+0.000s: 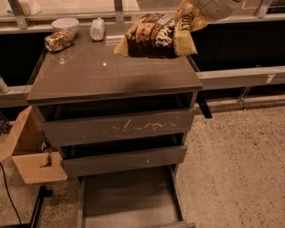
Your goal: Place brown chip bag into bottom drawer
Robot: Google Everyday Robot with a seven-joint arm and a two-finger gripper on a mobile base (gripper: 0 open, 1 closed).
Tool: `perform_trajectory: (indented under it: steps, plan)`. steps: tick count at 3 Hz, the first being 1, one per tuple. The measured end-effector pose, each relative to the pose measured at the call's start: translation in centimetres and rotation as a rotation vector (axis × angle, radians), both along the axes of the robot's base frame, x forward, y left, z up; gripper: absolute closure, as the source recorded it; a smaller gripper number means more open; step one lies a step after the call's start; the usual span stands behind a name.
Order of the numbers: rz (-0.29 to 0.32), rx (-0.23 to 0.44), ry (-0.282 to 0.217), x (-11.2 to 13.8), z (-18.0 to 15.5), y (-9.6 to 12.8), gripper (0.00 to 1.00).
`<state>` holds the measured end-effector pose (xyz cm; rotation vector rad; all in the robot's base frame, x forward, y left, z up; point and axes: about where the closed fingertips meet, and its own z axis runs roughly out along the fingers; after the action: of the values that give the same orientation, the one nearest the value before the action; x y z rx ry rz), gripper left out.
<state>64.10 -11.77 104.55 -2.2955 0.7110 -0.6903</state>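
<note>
Camera view, looking down on a low drawer cabinet.

- The gripper [198, 12] is at the top right edge, above the rear right corner of the worktop [102, 78]. Only part of its pale rounded body shows.
- The brown chip bag [151, 35] is under the gripper and to its left, over the rear right of the worktop. Its right yellow end is pulled up into the gripper. The jaws look closed on that end, though the tips themselves are hidden by the foil.
- The bag lies roughly level with its lettering facing the camera. A dark shadow sits on the worktop in front of it.
- In the rear left corner of the worktop are a white bowl [65, 24], a crushed can [59, 40] just in front of it, and a small white bundle [97, 29] to the right. All are well apart from the bag.
- The upper drawer front [89, 132] carries pale scratches. The middle drawer front [107, 162] is plain with one white speck.
- The bottom drawer [129, 200] is pulled out toward the camera, with its flat floor bare.
- An open cardboard box [26, 153] stands on the speckled floor [236, 156] beside the cabinet's left side.
</note>
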Motion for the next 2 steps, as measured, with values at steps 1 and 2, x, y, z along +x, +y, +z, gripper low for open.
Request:
perform_trajectory:
  steps: [1, 2]
  plan:
    - [0.031, -0.004, -0.002, -1.7, 1.3, 0.7, 1.0]
    - [0.057, -0.001, 0.003, -4.4, 2.4, 1.0, 1.0]
